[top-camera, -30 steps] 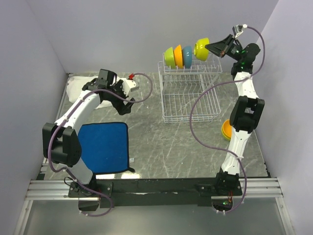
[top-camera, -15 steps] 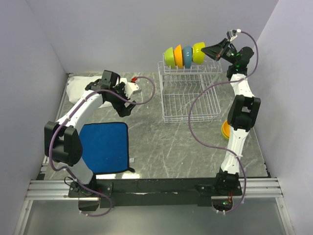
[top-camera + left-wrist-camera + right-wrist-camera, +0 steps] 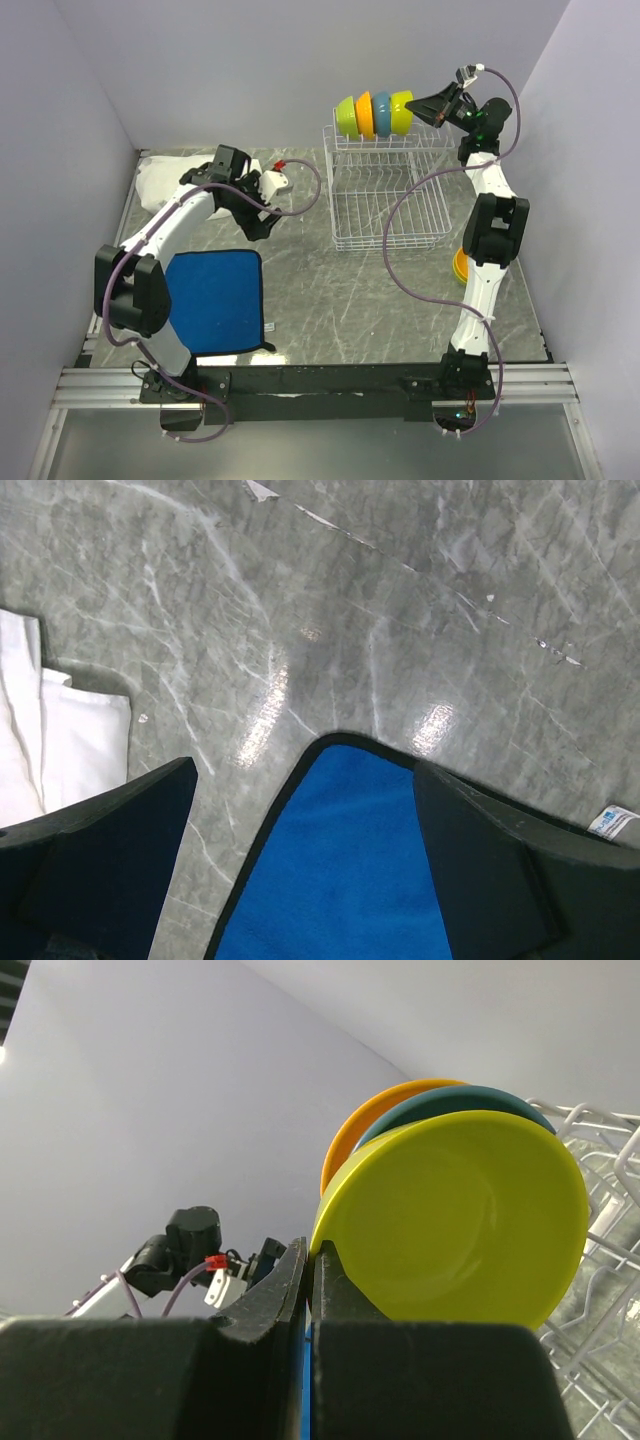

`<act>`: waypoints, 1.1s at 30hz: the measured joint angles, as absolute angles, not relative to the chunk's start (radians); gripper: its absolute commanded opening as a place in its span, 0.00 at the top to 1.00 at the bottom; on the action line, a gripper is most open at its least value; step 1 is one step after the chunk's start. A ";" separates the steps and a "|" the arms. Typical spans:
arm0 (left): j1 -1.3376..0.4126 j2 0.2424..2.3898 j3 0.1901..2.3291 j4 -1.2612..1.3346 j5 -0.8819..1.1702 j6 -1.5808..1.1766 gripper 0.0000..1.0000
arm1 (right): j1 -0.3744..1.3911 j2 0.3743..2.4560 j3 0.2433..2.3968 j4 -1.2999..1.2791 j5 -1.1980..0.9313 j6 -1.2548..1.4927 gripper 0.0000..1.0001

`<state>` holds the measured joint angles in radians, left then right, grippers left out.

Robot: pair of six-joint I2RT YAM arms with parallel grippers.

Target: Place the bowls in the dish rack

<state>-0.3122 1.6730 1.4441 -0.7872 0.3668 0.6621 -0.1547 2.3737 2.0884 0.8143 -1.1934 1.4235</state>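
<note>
The white wire dish rack point(image 3: 388, 200) stands at the back of the table. Lime green point(image 3: 346, 117), orange point(image 3: 365, 114) and blue point(image 3: 383, 113) bowls stand on edge in its upper shelf. My right gripper point(image 3: 420, 105) is shut on the rim of a yellow bowl point(image 3: 402, 111), held against the blue one at the row's right end. In the right wrist view the yellow bowl point(image 3: 460, 1220) is right of centre, its rim pinched between my fingers point(image 3: 340, 1280). Another orange bowl point(image 3: 461, 266) lies on the table right of the rack. My left gripper point(image 3: 262, 222) is open and empty.
A blue cloth mat point(image 3: 212, 300) lies at the front left, its corner under my left gripper point(image 3: 350, 860). White cloth point(image 3: 160, 180) lies at the back left. Walls close in on both sides and behind the rack.
My right gripper has carried the yellow bowl left and down into the row beside the blue bowl. My left arm has shifted slightly right.
</note>
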 measured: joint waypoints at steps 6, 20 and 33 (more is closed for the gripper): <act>-0.332 1.702 1.449 -0.791 0.361 0.662 0.03 | -0.155 2.382 2.089 0.805 -1.192 1.419 1.00; -0.355 1.726 1.497 -0.817 0.348 0.661 0.03 | -0.152 2.442 2.149 0.797 -1.180 1.415 1.00; -0.375 1.763 1.514 -0.817 0.342 0.658 0.03 | -0.140 2.493 2.250 0.785 -1.258 1.379 1.00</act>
